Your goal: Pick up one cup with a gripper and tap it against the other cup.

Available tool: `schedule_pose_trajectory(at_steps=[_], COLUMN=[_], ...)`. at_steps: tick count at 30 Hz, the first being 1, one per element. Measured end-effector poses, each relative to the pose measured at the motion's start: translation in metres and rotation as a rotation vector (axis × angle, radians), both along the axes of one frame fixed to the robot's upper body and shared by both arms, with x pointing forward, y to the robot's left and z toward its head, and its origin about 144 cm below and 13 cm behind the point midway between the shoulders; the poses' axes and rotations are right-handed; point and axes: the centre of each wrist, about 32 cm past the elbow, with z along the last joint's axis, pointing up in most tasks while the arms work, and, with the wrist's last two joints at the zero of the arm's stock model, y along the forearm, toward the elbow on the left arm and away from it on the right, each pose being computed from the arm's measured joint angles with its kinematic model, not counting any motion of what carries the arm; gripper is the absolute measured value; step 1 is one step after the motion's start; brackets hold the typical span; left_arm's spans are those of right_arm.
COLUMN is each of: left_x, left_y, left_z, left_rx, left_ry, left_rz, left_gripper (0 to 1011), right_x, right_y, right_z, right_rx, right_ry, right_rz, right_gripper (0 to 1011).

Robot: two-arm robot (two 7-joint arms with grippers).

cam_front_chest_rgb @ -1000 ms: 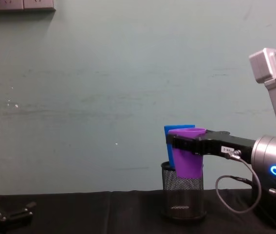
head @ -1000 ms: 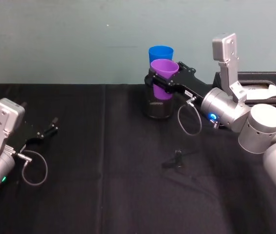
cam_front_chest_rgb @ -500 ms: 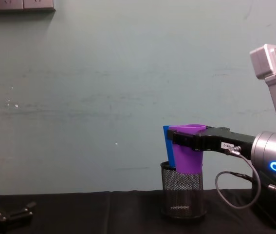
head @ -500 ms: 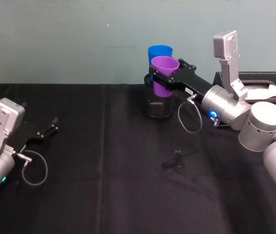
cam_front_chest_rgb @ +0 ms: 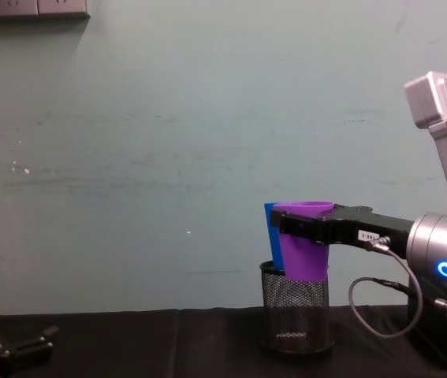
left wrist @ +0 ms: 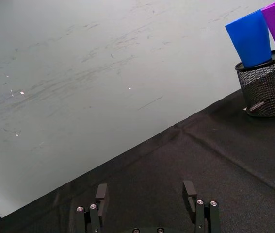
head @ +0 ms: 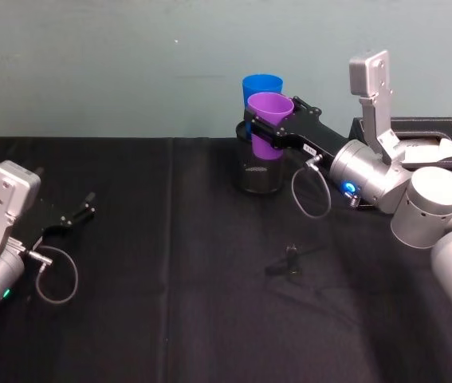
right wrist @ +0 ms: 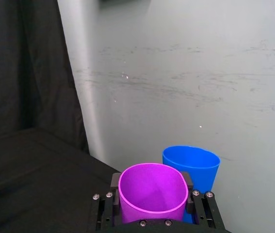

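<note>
Two steps are making up this job, and we are judging the first as done. Our right gripper (head: pixel 272 128) is clamping the purple cup (right wrist: pixel 152 191) just below its rim, jaws pressing on either side. It is holding the cup raised, its base about level with the rim of the black mesh cylinder (cam_front_chest_rgb: pixel 296 311). The blue cup (right wrist: pixel 193 162) is standing in that cylinder, just behind the purple one. Whether the two are touching we are not managing to tell, so we are counting the tap as yet to be made. Our left gripper (left wrist: pixel 144 187) is sitting idle low over the black cloth (head: pixel 170 319), well apart, fingers spread and empty. We are seeing a small white label (cam_front_chest_rgb: pixel 363 235) on the right gripper, its print too small to read.
</note>
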Motion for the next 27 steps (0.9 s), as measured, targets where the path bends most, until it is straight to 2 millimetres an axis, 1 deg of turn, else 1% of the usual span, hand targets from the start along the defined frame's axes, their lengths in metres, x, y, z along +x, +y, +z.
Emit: schedule_pose_trajectory(at_steps=[27], left_x=[0.0], left_y=[0.0], left_z=[0.0], left_rx=[0.0], left_ry=[0.0], left_rz=[0.0], left_gripper=[1000], right_x=[0.0], right_y=[-0.0001], right_z=[-0.0001], right_rx=[0.001], right_ry=[0.0], right_rz=[-0.002], right_gripper=[726])
